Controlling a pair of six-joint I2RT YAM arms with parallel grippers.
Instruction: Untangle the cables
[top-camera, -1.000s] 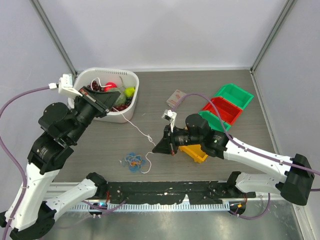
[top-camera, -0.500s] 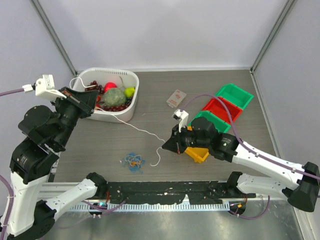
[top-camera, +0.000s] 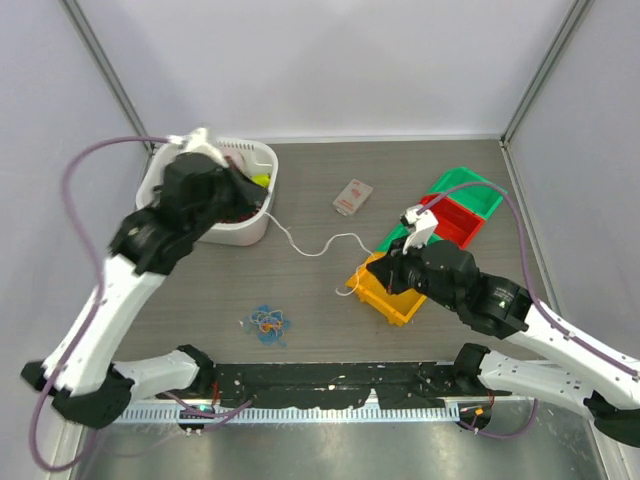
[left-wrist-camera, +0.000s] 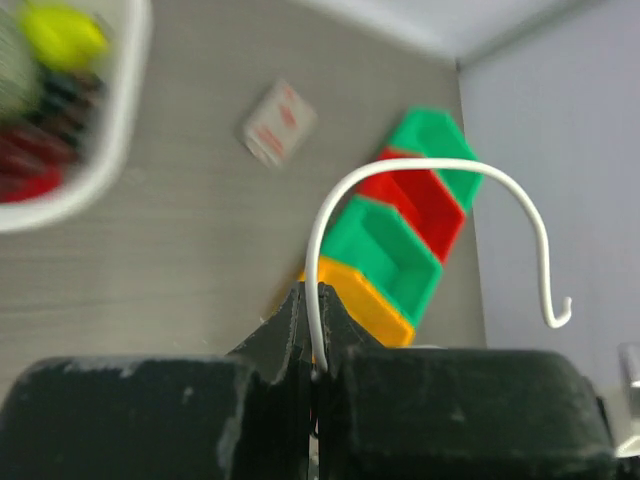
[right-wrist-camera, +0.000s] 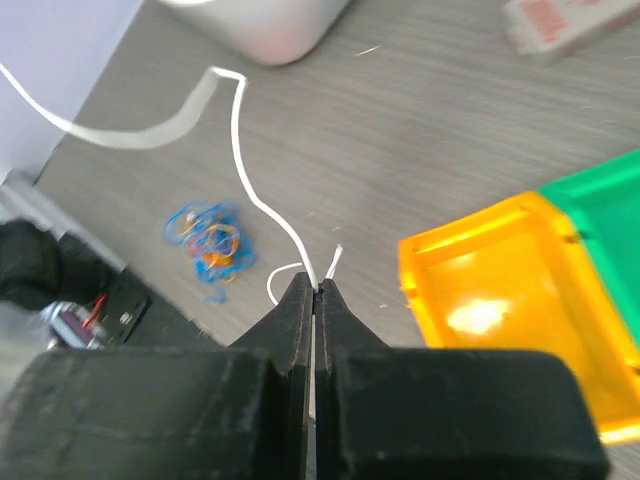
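Observation:
A thin white cable runs loosely across the table between my two grippers. My left gripper is by the white basket's right rim and is shut on one end of the cable. My right gripper is at the yellow bin's left edge and is shut on the cable's other end. A small tangle of blue and orange cables lies apart near the front edge. It also shows in the right wrist view. No red cable is visible.
A white basket of toy fruit stands back left. A row of green, red, green and yellow bins lies on the right. A small white card lies mid-back.
My left arm swung right, from left of the basket to over it. My right gripper drew back right to the yellow bin. The white cable came further from the tangle and now sags between the grippers.

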